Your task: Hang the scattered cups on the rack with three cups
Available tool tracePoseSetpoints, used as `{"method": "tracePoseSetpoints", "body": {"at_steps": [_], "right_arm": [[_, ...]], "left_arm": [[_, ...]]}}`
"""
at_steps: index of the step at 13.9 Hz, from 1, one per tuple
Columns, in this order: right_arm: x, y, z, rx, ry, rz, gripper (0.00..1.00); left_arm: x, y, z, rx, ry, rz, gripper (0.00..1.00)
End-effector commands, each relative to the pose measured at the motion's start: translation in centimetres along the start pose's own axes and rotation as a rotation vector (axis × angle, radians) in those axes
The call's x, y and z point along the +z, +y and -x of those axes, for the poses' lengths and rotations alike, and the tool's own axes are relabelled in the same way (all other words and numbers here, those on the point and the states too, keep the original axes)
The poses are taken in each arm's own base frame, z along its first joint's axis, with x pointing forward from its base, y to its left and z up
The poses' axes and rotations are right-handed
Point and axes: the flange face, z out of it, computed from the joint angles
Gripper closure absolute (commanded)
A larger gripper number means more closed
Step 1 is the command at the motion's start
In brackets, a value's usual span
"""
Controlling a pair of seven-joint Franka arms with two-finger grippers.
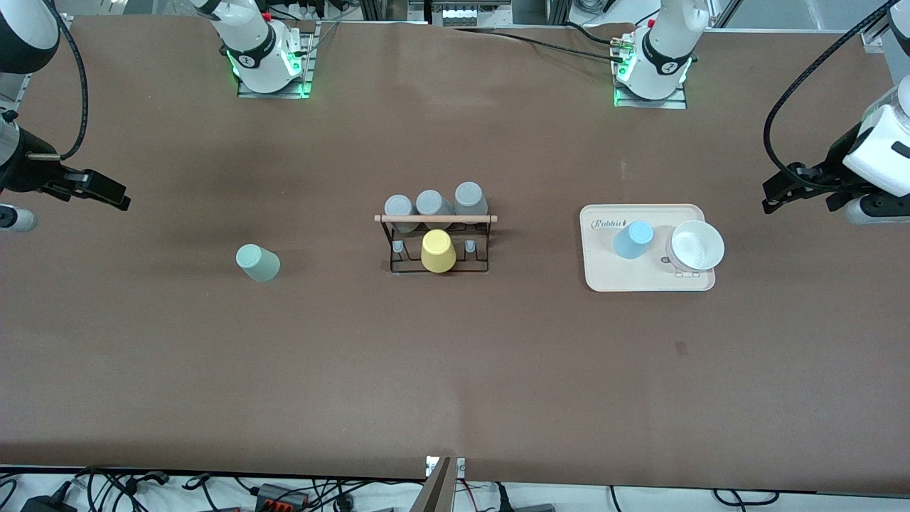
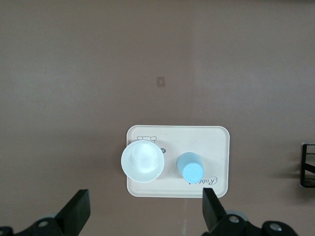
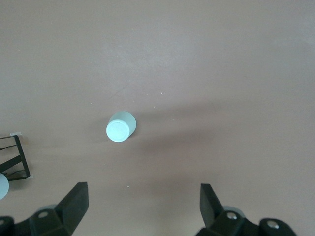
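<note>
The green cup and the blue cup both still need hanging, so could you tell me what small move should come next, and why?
Probably lower the right gripper over the green cup. It stands alone on the bare table at that arm's end, and the fingers are open and empty. The left gripper waits open above the tray with the blue cup; the rack has free pegs.

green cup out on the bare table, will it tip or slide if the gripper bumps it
The green cup stands upside down on its wide rim, so it probably resists tipping. It looks like thin plastic, likely light, so a nudge may slide it across the smooth table. Its tapered sides could let fingers slip upward. The right gripper is open above it, touching nothing.
</note>
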Motion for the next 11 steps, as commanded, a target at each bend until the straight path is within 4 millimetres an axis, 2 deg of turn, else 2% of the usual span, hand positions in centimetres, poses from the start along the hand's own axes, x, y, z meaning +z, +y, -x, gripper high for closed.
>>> {"method": "tracePoseSetpoints", "body": {"at_steps": [1,9,11], "right_arm": [[-0.3,0.2,-0.2,0.006,0.005,-0.007,0.00],[0.1,-1.0,0.1,-0.032,-0.013,0.003,0.00],[0.2,-1.0,0.1,-0.031,-0.017,0.002,0.00]], "left_arm": [[-0.4,-0.3,0.5,0.013,0.012,-0.004,0.00],[-0.2,-0.1,0.3,0.016,0.005,-0.006,0.00],[0.3,0.7,0.0,0.029,-0.002,-0.006,0.00]]}}
